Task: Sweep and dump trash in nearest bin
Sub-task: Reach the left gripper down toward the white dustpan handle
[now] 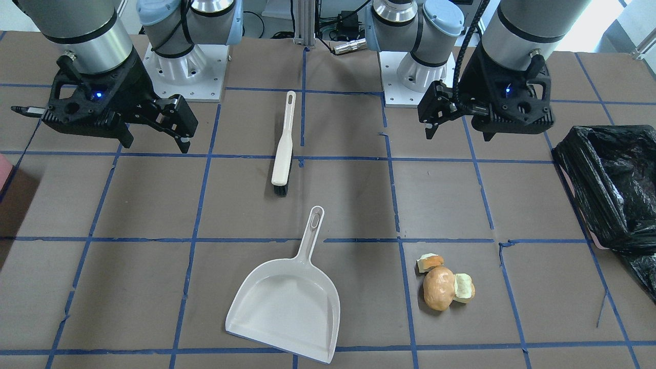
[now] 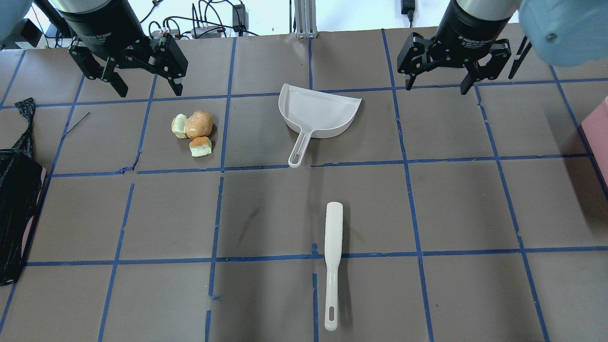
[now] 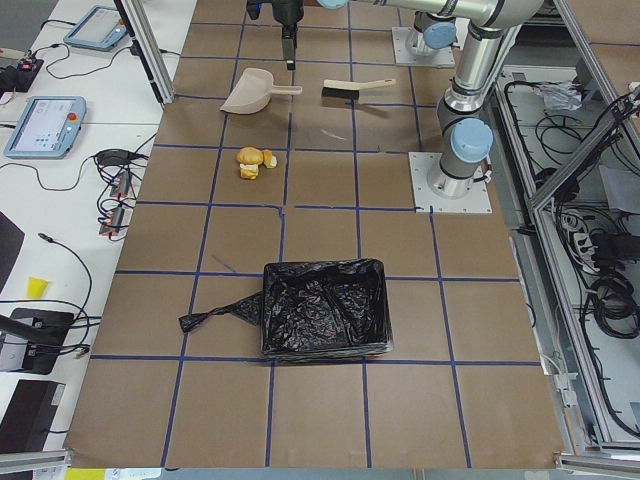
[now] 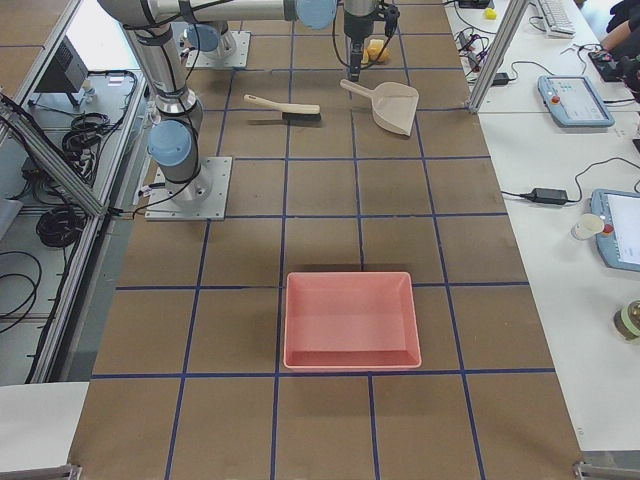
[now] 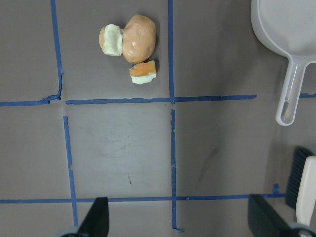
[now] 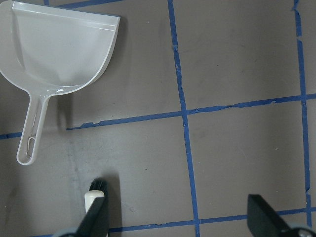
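Clock directions are read on the overhead view, with 12 at the table's far edge.

1. Three pieces of trash lay in one cluster at about 10 o'clock from the centre of the table [image 2: 475, 204]. They were one tan-orange lump [image 2: 199, 124], one pale scrap [image 2: 179, 126] against the lump's 9 o'clock side, and one orange-topped scrap [image 2: 200, 147] at its 6 o'clock.
2. One white dustpan [image 2: 318, 111] lay flat at 12 o'clock from centre. Its mouth faced 12 and its handle ran toward 7. It lay apart from the trash, which was on its 9 o'clock side.
3. One white brush [image 2: 333, 256] lay at 6 o'clock from centre and well apart from the dustpan. Its broad head was toward 12 and its handle, with a hanging slot, toward 6.
4. One bin [image 3: 325, 310], lined with a crinkled black bag, stood at the table's 9 o'clock end, well apart from the trash.
5. One pink tray [image 4: 350, 318] sat at the 3 o'clock end.
6. There were two arms. The left gripper [image 2: 150, 91] hung above the table at about 11 o'clock, pointing down. Its fingers were spread wide and grasped nothing. The trash lay at roughly 4 o'clock from it.
7. The right gripper [image 2: 438, 87] hung at about 1 o'clock, also pointing down. Its fingers were likewise released and empty. The dustpan lay toward its 8 o'clock.
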